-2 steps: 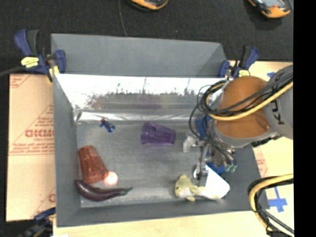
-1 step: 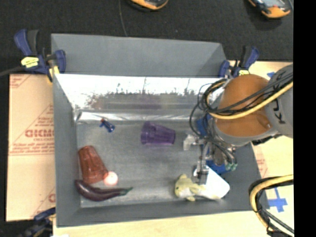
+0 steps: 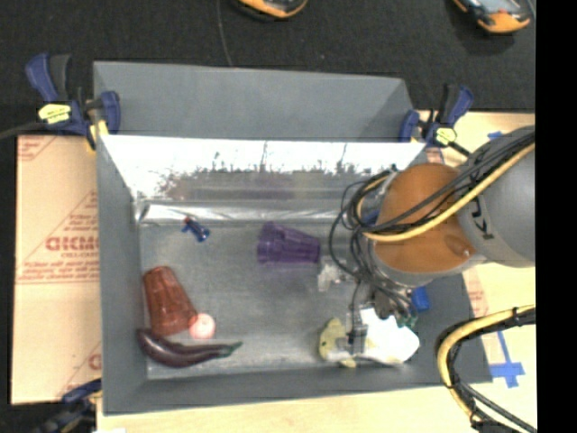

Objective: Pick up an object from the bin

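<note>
You see the grey metal bin (image 3: 122, 242) standing on a pale tan board. In its near right corner the gripper (image 3: 361, 330) hangs low over a white crumpled thing (image 3: 392, 343) and a pale yellow lump (image 3: 332, 339) just beside it. You cannot tell if the gripper is spread or pressed together, or if it touches them. To the left lie a purple plastic cup (image 3: 287, 245) on its side, a reddish-brown cup (image 3: 166, 300), a small pink ball (image 3: 202, 327) and a dark purple aubergine (image 3: 180, 350).
</note>
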Available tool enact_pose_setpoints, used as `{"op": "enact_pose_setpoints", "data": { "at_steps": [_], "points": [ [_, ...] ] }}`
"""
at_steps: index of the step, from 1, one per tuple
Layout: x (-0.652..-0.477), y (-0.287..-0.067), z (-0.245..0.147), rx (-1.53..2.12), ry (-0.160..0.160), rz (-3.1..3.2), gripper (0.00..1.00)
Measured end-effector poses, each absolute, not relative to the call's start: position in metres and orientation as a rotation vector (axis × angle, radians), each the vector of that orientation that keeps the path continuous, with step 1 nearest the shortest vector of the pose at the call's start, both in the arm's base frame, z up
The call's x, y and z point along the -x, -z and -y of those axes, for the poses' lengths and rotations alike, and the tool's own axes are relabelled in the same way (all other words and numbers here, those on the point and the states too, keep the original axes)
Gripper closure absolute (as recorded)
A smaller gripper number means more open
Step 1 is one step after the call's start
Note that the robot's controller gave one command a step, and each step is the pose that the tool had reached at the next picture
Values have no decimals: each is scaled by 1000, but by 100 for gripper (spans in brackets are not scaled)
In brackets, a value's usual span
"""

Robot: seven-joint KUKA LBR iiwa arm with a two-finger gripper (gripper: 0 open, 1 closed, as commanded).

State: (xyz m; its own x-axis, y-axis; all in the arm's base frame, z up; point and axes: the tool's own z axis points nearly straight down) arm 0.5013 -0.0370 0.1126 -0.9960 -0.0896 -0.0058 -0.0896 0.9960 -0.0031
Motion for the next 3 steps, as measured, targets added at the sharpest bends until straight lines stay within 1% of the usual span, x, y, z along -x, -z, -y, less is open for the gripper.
{"op": "enact_pose_setpoints", "data": {
  "at_steps": [1, 2, 3],
  "points": [
    [-495, -92, 18, 111, 4, -3131, 0],
    [-511, -169, 80, -75, 3, -3139, 0],
    [-514, -174, 86, -83, 7, -3135, 0]
  ]
}}
